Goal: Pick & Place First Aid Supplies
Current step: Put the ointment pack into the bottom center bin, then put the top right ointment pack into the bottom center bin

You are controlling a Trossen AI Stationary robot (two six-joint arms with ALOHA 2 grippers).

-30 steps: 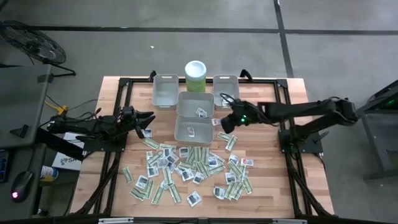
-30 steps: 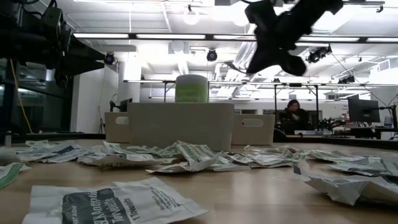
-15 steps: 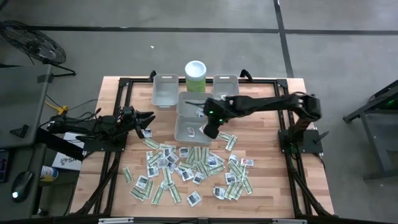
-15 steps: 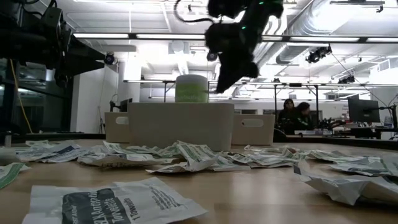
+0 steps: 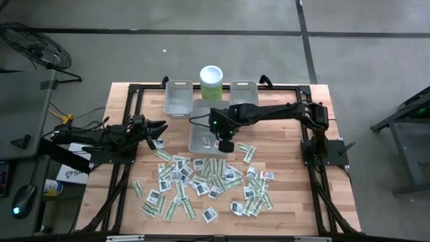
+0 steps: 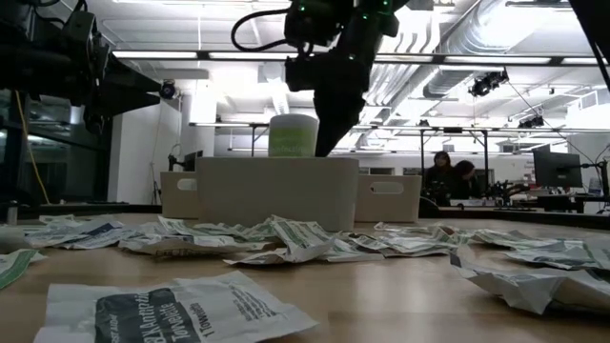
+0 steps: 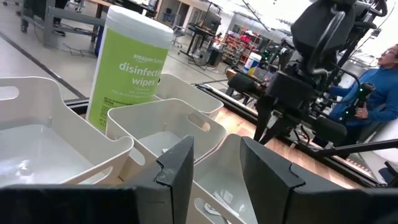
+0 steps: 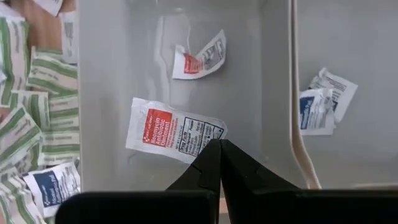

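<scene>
While both arms reach in over the wooden table [image 5: 295,195], the scene reads:
Right gripper [image 5: 226,143]: above the near grey bin [image 5: 201,144], pointing down into it; fingers pressed together, a packet held in the right wrist view, tips [image 8: 219,163] over the bin floor.
In or over the near bin: two white packets with red print; the larger antibiotic ointment packet [image 8: 175,129] is held at the fingertips, a smaller curled packet [image 8: 201,56] lies farther along the same bin.
Next bin [image 8: 348,74]: holds white packets with blue print [image 8: 324,101].
Left gripper [image 5: 158,129]: at the table's left side, well apart from the bins, raised off the table; fingers [image 7: 179,169] part-way open, a narrow gap, nothing between them.
First aid supplies [image 5: 208,181]: dozens of green-white strips and white square packets scattered loose on the table in front of the bins, some overlapping.
Wipes canister [image 5: 211,82]: green, white lid, upright behind the bins, between the two rear bins [image 5: 178,98].
Low view: right arm [image 6: 334,57] hangs above the bin wall [image 6: 276,191]; packets [image 6: 286,238] lie across the foreground.
Background: people [image 6: 448,176] seated far behind the table.
</scene>
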